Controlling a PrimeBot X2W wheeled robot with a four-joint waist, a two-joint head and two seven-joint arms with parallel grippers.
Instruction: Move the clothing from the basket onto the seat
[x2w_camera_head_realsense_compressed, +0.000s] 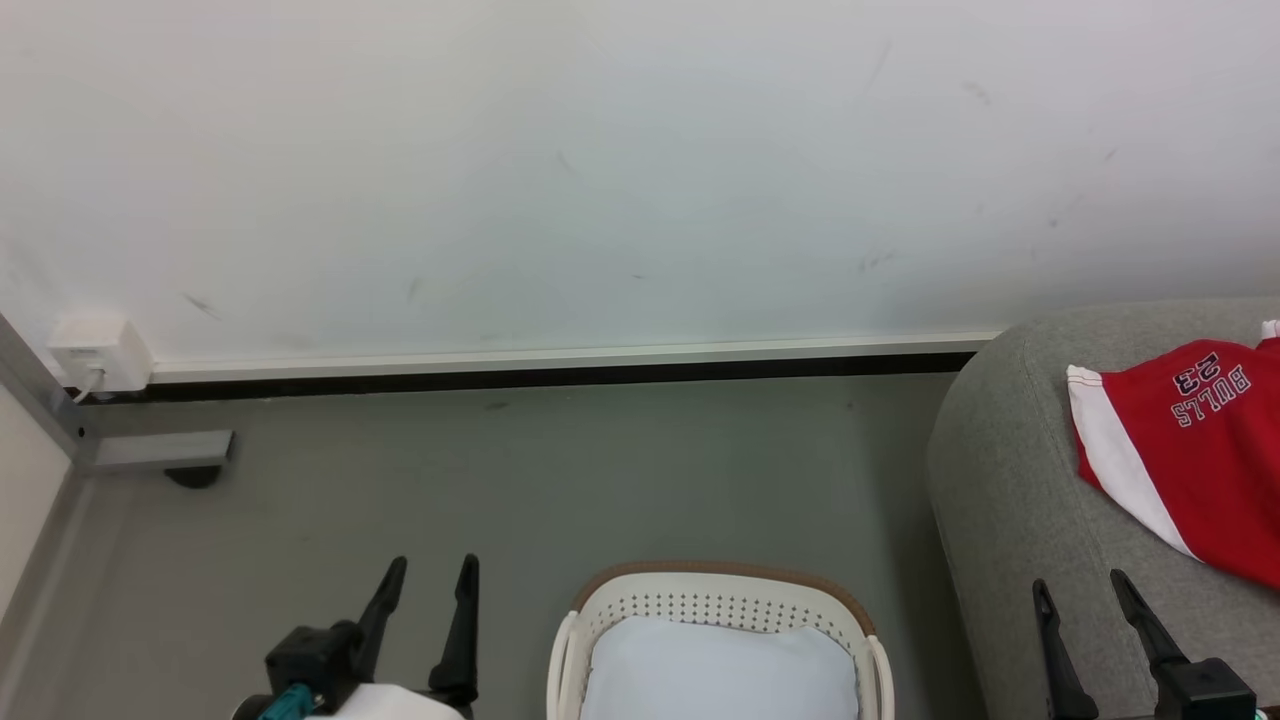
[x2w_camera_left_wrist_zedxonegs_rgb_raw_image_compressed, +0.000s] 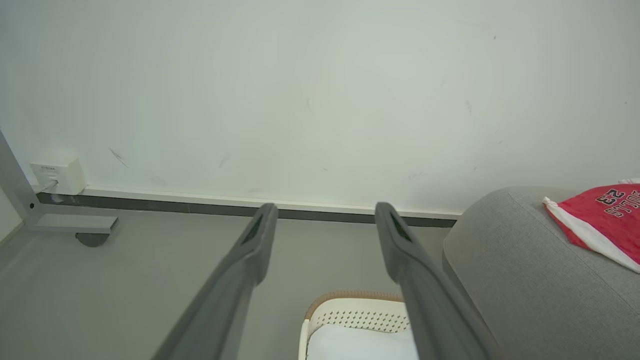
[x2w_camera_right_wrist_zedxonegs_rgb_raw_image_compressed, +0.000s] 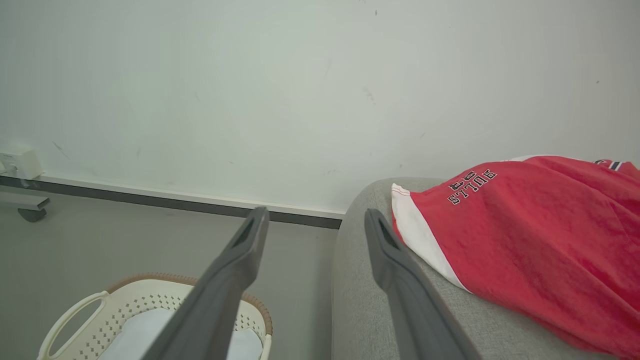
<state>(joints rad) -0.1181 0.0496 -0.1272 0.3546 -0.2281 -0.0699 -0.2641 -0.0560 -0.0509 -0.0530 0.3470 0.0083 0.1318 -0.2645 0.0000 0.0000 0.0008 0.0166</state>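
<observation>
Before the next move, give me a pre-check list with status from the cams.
1. Left claw open and empty: ok.
2. Right claw open and empty: ok.
3. Red garment with white trim and small "BULLS 23" print lying on the large grey fabric seat: ok.
4. Cream perforated plastic basket with brown rim emptied of red clothing: cannot tell. A pale white fabric item lies inside, and the frame cuts off the basket's near part.
5. Second garment already on the seat: cannot tell; the seat runs past the frame edge.
</observation>
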